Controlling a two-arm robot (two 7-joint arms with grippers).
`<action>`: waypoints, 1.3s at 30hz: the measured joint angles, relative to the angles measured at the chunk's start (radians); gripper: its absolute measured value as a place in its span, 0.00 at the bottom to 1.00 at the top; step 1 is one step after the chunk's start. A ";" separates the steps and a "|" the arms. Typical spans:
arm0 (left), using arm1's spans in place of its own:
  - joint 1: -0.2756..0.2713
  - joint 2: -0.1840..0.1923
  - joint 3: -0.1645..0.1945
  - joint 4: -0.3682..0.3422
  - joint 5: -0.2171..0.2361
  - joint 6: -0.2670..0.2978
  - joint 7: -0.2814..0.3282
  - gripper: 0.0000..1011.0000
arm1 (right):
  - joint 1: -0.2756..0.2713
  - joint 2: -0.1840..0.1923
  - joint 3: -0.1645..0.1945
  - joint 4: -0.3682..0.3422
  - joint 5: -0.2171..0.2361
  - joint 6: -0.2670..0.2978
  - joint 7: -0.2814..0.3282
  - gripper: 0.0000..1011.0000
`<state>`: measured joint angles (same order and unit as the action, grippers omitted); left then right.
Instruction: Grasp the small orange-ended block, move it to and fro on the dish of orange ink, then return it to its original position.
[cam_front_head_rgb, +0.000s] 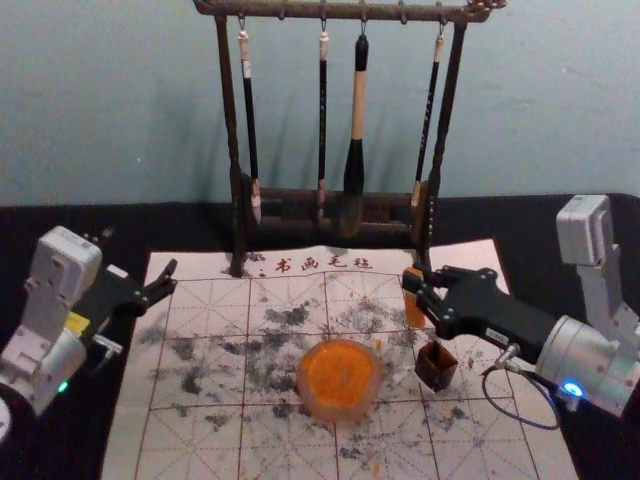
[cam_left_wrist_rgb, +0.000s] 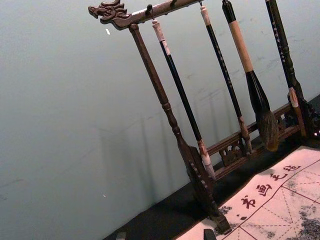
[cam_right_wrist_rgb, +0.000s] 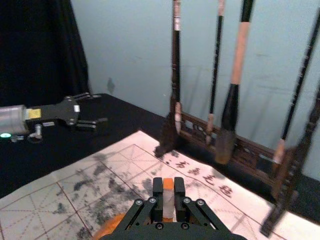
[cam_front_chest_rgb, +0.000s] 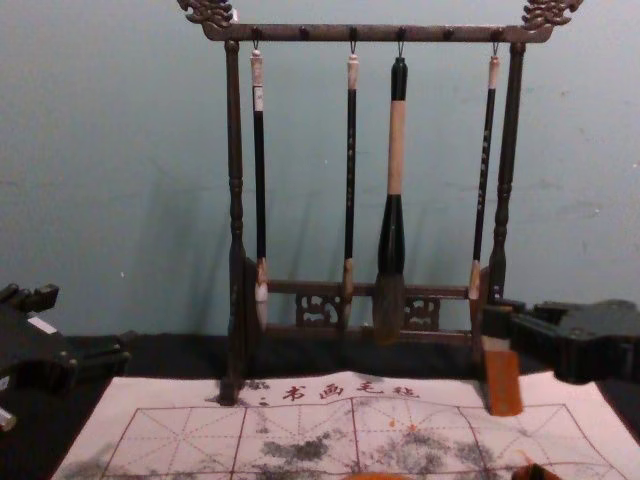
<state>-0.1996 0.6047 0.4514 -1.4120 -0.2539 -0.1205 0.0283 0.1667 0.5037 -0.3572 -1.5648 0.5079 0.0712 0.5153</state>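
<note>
Desk (cam_front_head_rgb: 520, 225): black-covered, running back to a pale blue-green wall. On it lay a white felt mat (cam_front_head_rgb: 225, 440) with a dark red grid and grey ink smudges. A dark carved wooden rack (cam_front_chest_rgb: 233, 200) stood at the mat's far side, four long-handled brushes (cam_front_chest_rgb: 397, 150) hanging from its bar; the left wrist view gave its left dragon-head end.

Left gripper (cam_front_head_rgb: 140, 262): parked over the left edge of the mat, fingers spread, touching nothing. The right wrist view showed its spread from across the desk.

Right gripper (cam_front_head_rgb: 413, 283): over the far right part of the mat, near the rack's right foot, clenched on the small orange-ended block (cam_right_wrist_rgb: 168, 202). The right wrist view showed a pale middle section between the fingertips, with orange at the top; the chest view showed the orange lower end pointing down. That end was held clear above the mat.

Round translucent dish of orange ink (cam_front_head_rgb: 340, 378): whole in the head view, near the mat's middle; the chest view caught a sliver at its bottom edge. Small square dark brown pot (cam_front_head_rgb: 437, 366), orange-stained inside: just right of the dish, a narrow gap between them, and nearer the robot than the block.

Room: bare mat to the dish's left; tighter on the right, with pot, block and gripper close together.
</note>
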 joint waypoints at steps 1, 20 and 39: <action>0.000 0.000 0.000 0.000 0.000 0.000 0.000 0.99 | 0.004 -0.001 -0.005 0.004 0.000 -0.004 0.004 0.08; 0.000 0.000 0.000 0.000 0.000 0.000 0.000 0.99 | 0.088 -0.098 -0.091 0.235 -0.096 -0.355 0.099 0.08; 0.000 0.000 0.000 0.000 0.000 0.000 0.000 0.99 | 0.094 -0.120 -0.128 0.274 -0.139 -0.393 0.162 0.08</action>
<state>-0.1996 0.6047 0.4514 -1.4119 -0.2539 -0.1205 0.0283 0.2612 0.3837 -0.4857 -1.2907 0.3688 -0.3217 0.6778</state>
